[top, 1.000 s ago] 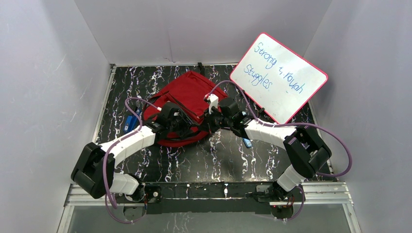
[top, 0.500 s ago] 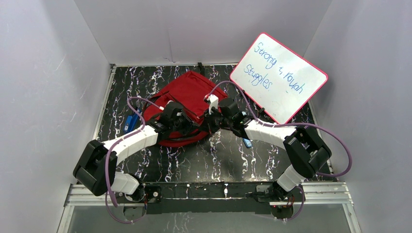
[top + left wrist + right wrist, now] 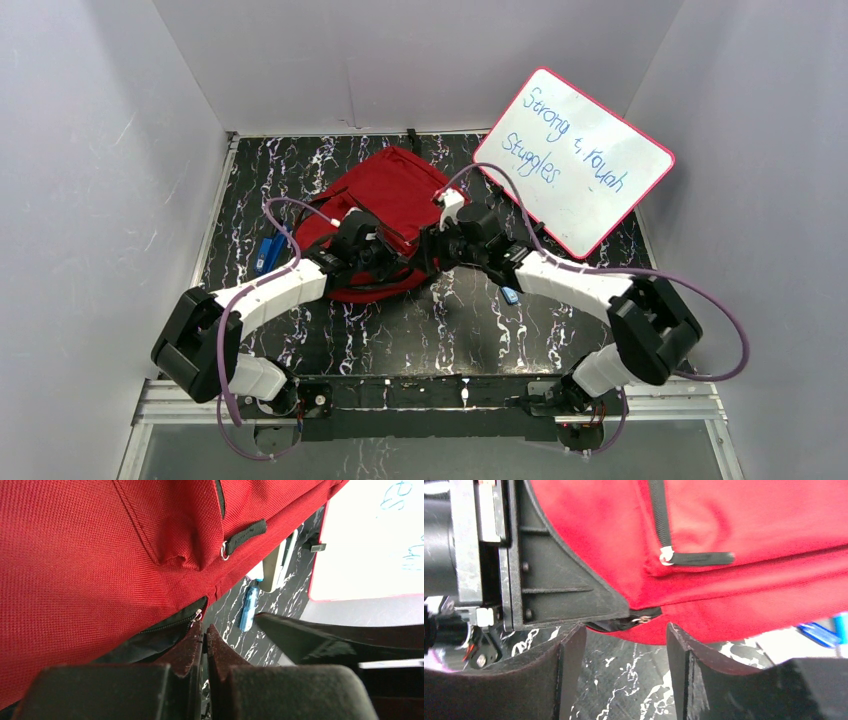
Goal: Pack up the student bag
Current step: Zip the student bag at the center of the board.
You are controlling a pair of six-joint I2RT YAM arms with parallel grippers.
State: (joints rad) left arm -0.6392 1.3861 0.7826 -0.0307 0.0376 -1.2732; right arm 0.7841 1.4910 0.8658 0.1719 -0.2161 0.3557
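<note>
Left jaws pressed together, tips right at the zipper pull (image 3: 198, 615); cannot tell whether they hold it. Right jaws spread, empty, facing the same corner. Bag (image 3: 395, 185) lies mid-tabletop (image 3: 450, 330), between both wrists. Risk: the pull slips free, or the soft, unanchored bag drags instead of unzipping. The right arm is near the whiteboard (image 3: 575, 160) and could knock it.
</note>
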